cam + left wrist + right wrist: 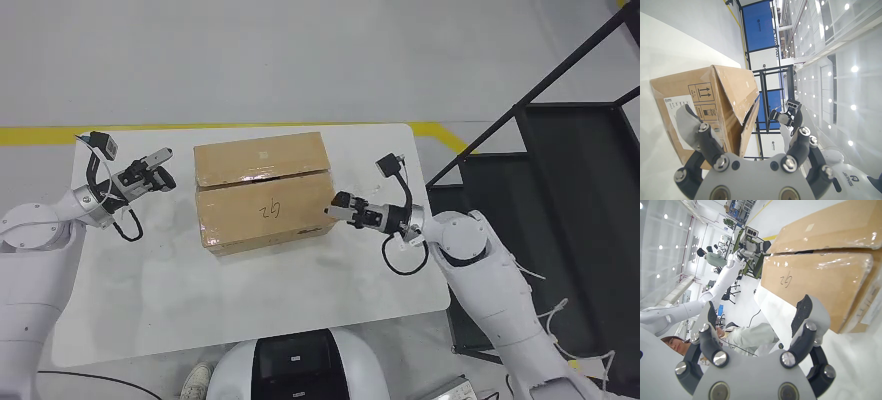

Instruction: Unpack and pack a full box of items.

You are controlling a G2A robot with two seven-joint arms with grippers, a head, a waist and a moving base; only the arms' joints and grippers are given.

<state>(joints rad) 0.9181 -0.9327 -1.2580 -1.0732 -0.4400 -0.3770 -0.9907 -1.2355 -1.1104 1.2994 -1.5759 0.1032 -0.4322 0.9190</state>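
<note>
- Box [264, 192] stood on tabletop [300, 290], mid-to-rear, flaps up.
- Top flaps [262, 160] lay nearly flat. Seam btwn them [265, 180] gaped a little, w/ shiny tape scraps along the edges. Left wrist view showed one flap lifted slightly at the box's end.
- Contents hidden, so couldn't tell what or how much was inside.
- No items were out on the tabletop.
- Left gripper [165, 172] was just beside the box's left end, jaws apart, holding nothing. It looked clear of the cardboard.
- Right gripper [333, 210] was at the box's right end, near the front corner, jaws apart and empty. Couldn't tell if it touched.
- Judged progress: very early. Tape seemed already broken, but the flaps weren't folded back yet.
- Left to do, prob.: open both flaps, lift every item out, put them all back, shut the flaps.
- Both arms were placed at opposite ends, which fits flap-opening as the step in hand.
</note>
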